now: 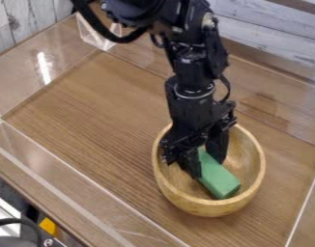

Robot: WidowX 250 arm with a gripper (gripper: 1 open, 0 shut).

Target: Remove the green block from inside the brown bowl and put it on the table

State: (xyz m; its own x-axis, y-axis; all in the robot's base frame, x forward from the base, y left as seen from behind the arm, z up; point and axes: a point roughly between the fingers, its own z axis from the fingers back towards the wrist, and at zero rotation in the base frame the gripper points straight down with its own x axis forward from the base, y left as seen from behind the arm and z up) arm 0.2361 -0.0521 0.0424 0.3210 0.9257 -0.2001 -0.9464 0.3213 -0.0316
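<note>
the table is brown wood grain, with clear acrylic walls along its near and left edges. right of centre the black arm comes down from the top and points steeply into the bowl, a tan wooden one sitting on the table toward the lower right. the gripper is down inside the bowl, its dark fingers standing either side of the upper end of the block. the jaws are partly apart and look set around that end, but whether they actually pinch it i cannot tell. the block, plain green, lies tilted in the bowl, its lower end toward the near right wall.
</note>
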